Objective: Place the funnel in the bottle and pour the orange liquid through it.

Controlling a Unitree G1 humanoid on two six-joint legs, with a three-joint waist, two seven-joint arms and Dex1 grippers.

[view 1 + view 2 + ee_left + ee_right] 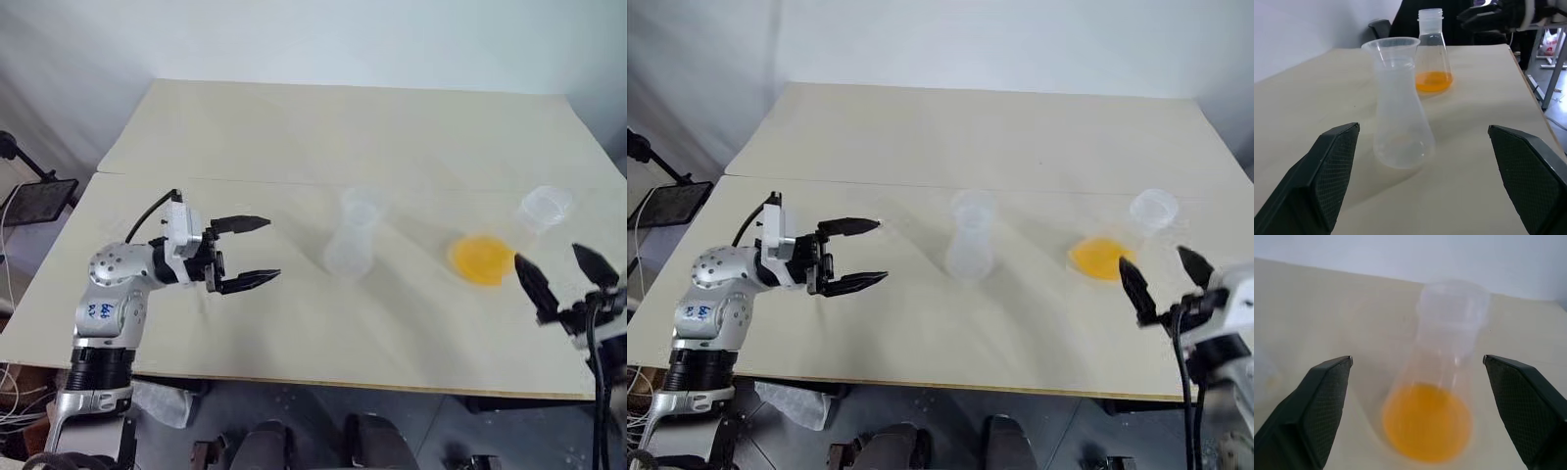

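The bottle (pixel 351 245), a small clear conical flask, stands upright mid-table. The funnel (pixel 1391 49) appears to sit in its mouth as a clear flared cone. My left gripper (pixel 271 250) hovers to the left of the bottle, pointing at it, open and empty. The orange liquid (pixel 480 260) pools in the bottom of a larger clear flask (pixel 542 208) further right. My right gripper (pixel 547 252) is just in front of that flask, open, with the flask (pixel 1452 323) lined up between its fingers but apart from them.
The pale table (pixel 294 127) has a seam running across it behind the flasks, and its front edge is close to both arms. A black stand with a dark panel (pixel 39 201) is off the table's left side. A white bag (pixel 162 401) lies on the floor below.
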